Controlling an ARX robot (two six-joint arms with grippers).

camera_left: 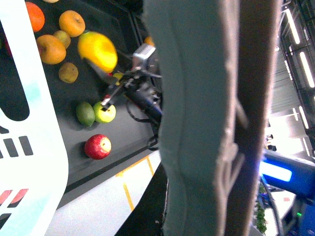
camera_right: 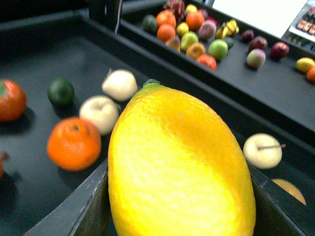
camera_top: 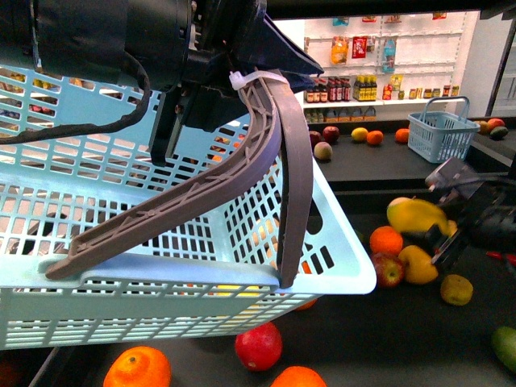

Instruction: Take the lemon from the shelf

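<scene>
Right hand (camera_top: pixel 442 219) has it: the big glossy yellow oval lemon (camera_top: pixel 413 216) sits clamped between the two dark fingers (camera_right: pixel 86 209), one on each flank, its stub end pointing away from the wrist. The right wrist view shows it raised clear of the wide matte-black tray-like shelf (camera_top: pixel 363 334), touching none of the fruit below.

Underneath it on the shelf lie a round orange (camera_top: pixel 385 240), a red apple with a yellow blush (camera_top: pixel 389 271) and a lumpy yellow fruit (camera_top: pixel 418 264), bunched close together. A small dull-yellow fruit (camera_top: pixel 456 289) sits just to their right, and a green fruit (camera_top: pixel 506 347) lies at the picture's edge.

Over on the left, the light-blue slotted plastic basket (camera_top: pixel 97 242) fills most of the front view, tilted, with its grey-brown ribbed handle (camera_top: pixel 266 153) arching up into the black left hand (camera_top: pixel 193 105). A white zip tie (camera_top: pixel 242 79) wraps the top of that handle. Whether the left fingers are pressed onto the handle or standing apart, I cannot tell; the left wrist view is filled by the handle itself.

Below the basket's front edge sit a round red apple (camera_top: pixel 258 345) and two more oranges (camera_top: pixel 137 369). Further back stands a second small blue basket (camera_top: pixel 441 133) on a black worktop (camera_top: pixel 379 161) with scattered fruit.
</scene>
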